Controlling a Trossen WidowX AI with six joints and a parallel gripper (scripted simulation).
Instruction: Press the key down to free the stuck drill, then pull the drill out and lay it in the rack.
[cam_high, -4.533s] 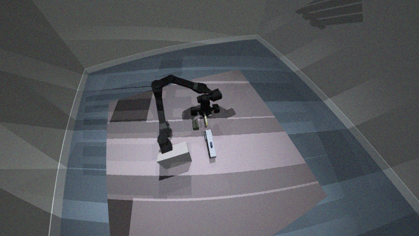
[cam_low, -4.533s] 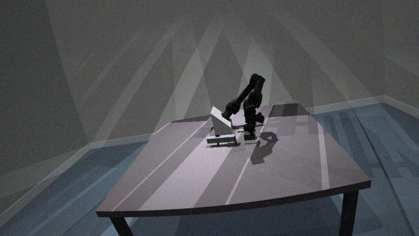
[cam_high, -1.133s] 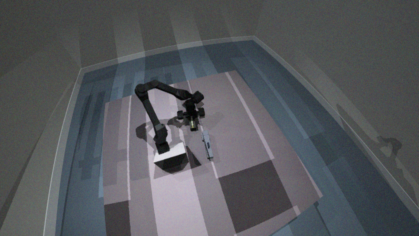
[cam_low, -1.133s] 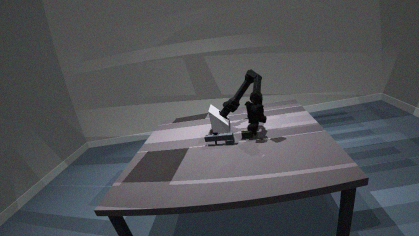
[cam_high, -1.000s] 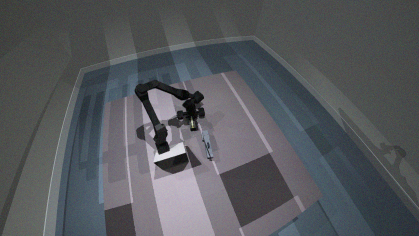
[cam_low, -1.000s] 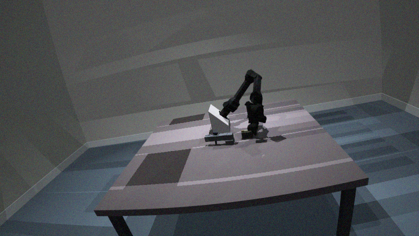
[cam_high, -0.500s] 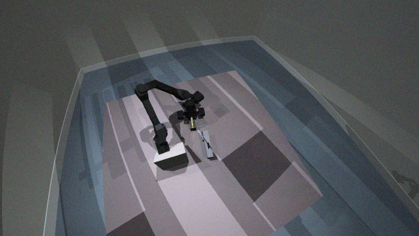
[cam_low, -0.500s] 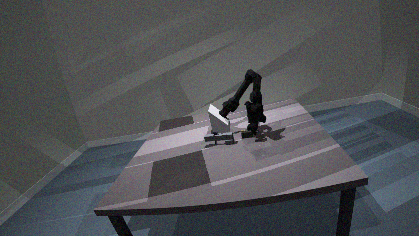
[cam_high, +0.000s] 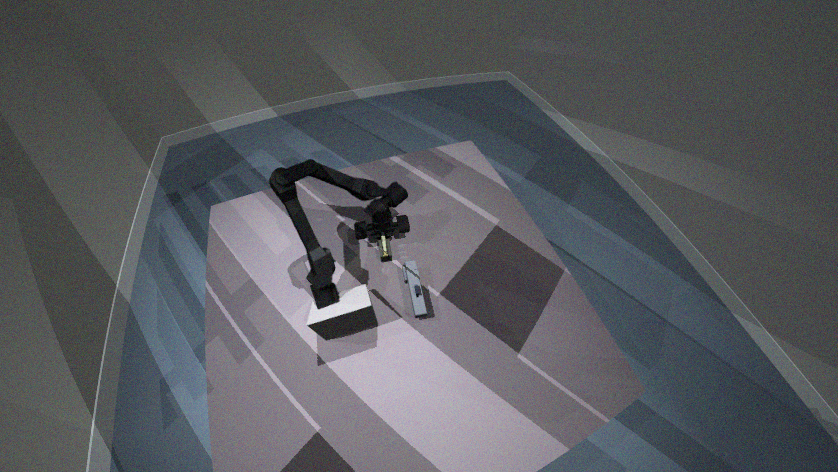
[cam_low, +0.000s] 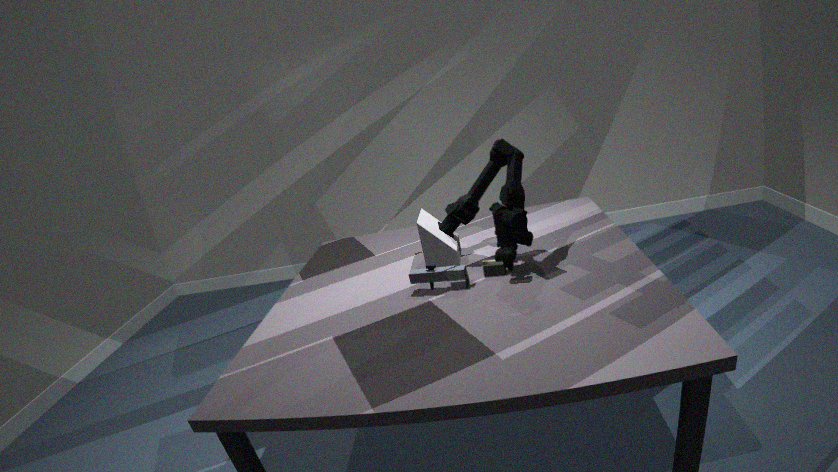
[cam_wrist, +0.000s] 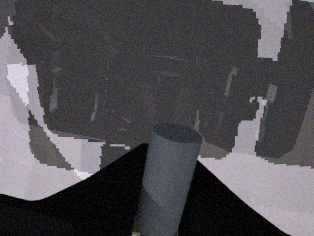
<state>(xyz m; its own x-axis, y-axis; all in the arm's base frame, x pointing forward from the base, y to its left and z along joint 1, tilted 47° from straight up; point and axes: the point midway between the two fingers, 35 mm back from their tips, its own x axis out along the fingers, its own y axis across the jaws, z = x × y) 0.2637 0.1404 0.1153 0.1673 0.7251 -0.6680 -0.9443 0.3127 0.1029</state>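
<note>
My gripper (cam_high: 382, 235) (cam_low: 509, 266) (cam_wrist: 162, 156) is low over the table and shut on the drill. The drill's grey round shank (cam_wrist: 169, 175) stands out between the black fingers in the wrist view. A thin yellow length (cam_high: 384, 246) (cam_low: 492, 262), apparently the rest of the drill, lies along the top of the small dark olive rack (cam_high: 385, 258) (cam_low: 495, 271). Whether it rests fully in the rack cannot be told. The long grey-blue holder (cam_high: 414, 301) (cam_low: 448, 273) stands beside the rack, with the small dark key (cam_high: 417, 290) (cam_low: 431, 267) on its top.
The arm's white and dark wedge-shaped base (cam_high: 353, 299) (cam_low: 436, 243) stands behind the holder in the exterior view. The table (cam_high: 469, 381) (cam_low: 527, 381) carries dark patches and light stripes. The arm's shadow covers much of the wrist view.
</note>
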